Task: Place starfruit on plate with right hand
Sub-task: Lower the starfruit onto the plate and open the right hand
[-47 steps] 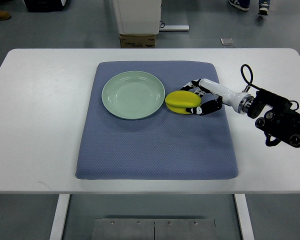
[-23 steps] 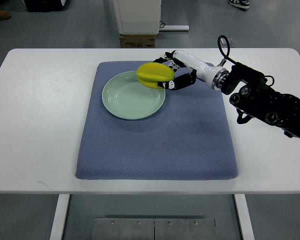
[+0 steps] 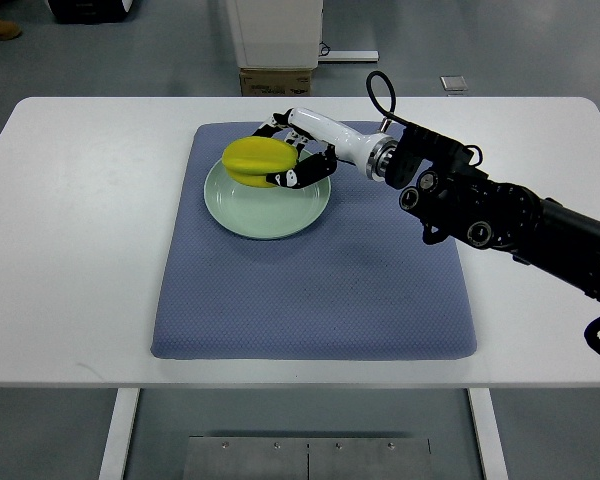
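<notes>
We see that our right robot hand [image 3: 280, 158], fingers wrapped around the starfruit [image 3: 256, 159], has carried it from the blue mat [image 3: 310, 290] to above the green plate [image 3: 270, 212], so only lowering and releasing seem to remain.

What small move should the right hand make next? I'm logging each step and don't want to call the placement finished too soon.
Probably lower a little and then open the fingers. The right hand is closed on the starfruit, which sits over the far part of the plate. Whether the fruit already touches the plate cannot be told from this view.
</notes>
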